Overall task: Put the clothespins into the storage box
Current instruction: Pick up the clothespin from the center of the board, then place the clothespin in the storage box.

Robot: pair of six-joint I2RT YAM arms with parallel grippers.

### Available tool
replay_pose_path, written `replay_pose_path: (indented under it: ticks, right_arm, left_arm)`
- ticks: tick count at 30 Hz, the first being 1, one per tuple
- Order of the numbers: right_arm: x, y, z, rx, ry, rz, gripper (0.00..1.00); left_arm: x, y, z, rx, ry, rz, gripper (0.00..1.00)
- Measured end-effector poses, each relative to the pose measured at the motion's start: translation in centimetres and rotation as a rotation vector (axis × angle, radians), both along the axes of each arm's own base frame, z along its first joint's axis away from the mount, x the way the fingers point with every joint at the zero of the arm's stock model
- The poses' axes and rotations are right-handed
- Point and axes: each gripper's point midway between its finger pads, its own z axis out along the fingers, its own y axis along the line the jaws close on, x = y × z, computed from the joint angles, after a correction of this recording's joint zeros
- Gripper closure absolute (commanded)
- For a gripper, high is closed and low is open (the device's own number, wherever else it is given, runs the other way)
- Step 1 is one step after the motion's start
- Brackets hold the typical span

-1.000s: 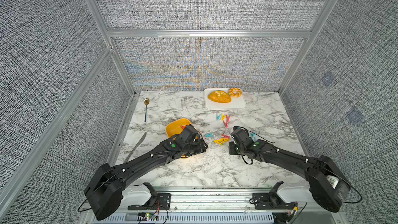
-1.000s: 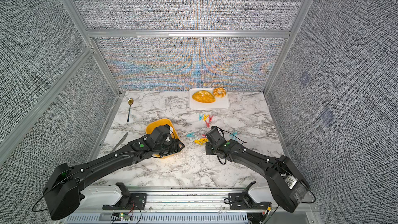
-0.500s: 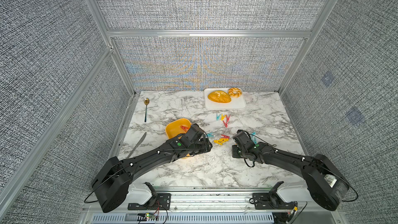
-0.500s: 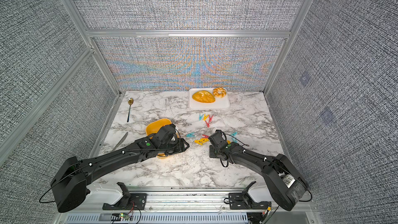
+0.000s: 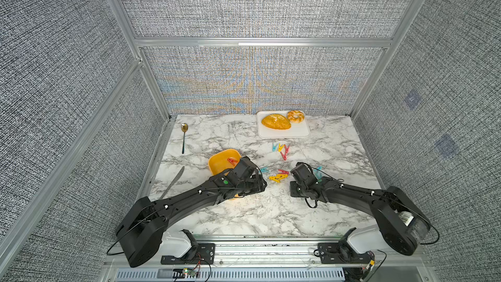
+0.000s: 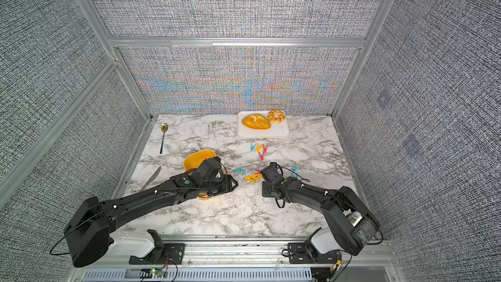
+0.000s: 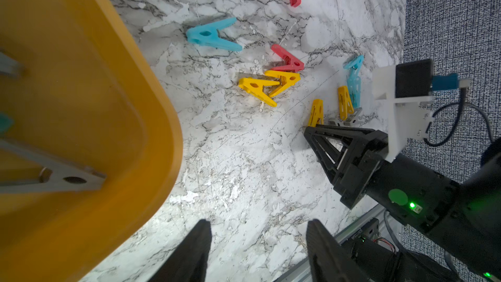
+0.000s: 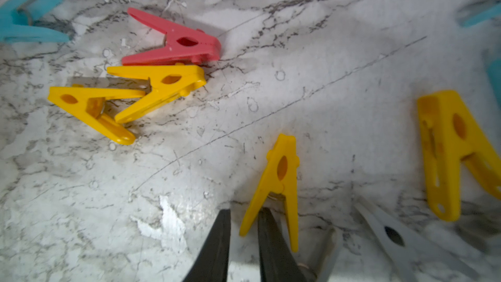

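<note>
On the marble table (image 5: 244,212), left of centre in both top views and half hidden under the left arm: the storage box (image 5: 221,162), already holding a red peg (image 5: 232,161) and, in the left wrist view, grey pegs (image 7: 40,177). Judged early-to-middle in the job. Four of the clothespins (image 5: 278,177) loose at frame centre, between the two grippers. Four more pegs (image 5: 283,155) higher up, just below the white tray (image 5: 298,131).

Just right of the box, over bare marble: the left gripper (image 7: 259,242), jaws apart, holding nothing. Right of centre, tipped down at the table: the right gripper (image 8: 244,221), fingers (image 8: 217,240) nearly together, with one leg of a yellow peg (image 8: 290,202) between them and the other leg outside. Pinched firm or merely straddled: so far only straddled.

Step in hand, then: picking up that yellow peg. Next, probably: finish the squeeze, lift clear, carry leftward across the frame over the box rim, release. Calls for care around the grey peg (image 8: 376,221) lying just beside, and around the left gripper standing in the path.

Long axis of the yellow peg: roughly in line with the right gripper's fingers. Closed nose pointing away from the gripper, splayed legs back toward it. Hidden under the gripper in both top views.
</note>
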Motion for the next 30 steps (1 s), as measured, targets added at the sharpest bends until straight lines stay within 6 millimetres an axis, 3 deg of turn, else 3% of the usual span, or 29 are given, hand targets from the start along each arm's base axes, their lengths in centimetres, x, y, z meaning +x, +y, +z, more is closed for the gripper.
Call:
replay_pose_path:
  ticks: [3,14,18,22,26,30]
  right_arm:
    - [0.3,-0.2,-0.2,-0.007,-0.005,-0.007,0.76]
    - [2.2,0.3,0.0,-0.004,-0.048,-0.018,0.99]
    - [2.7,0.1,0.5,-0.011,-0.054,-0.027,1.00]
    - [3.6,0.5,2.3,0.002,-0.090,-0.030,1.00]
    - [4.6,1.8,4.9,0.028,-0.139,-0.003,1.00]
    - [5.4,5.6,8.5,0.084,-0.204,0.089,1.00]
  left_arm:
    - [-0.1,0.1,-0.3,0.005,0.005,0.001,0.39]
    - [-0.1,0.2,-0.3,0.002,0.008,0.006,0.39]
    - [-0.2,0.2,-0.3,0.001,0.008,0.006,0.40]
    - [0.1,0.6,0.9,-0.002,-0.022,0.024,0.39]
    - [0.9,1.9,3.3,0.002,-0.086,0.061,0.35]
    - [2.1,4.9,5.2,0.017,-0.138,0.141,0.32]
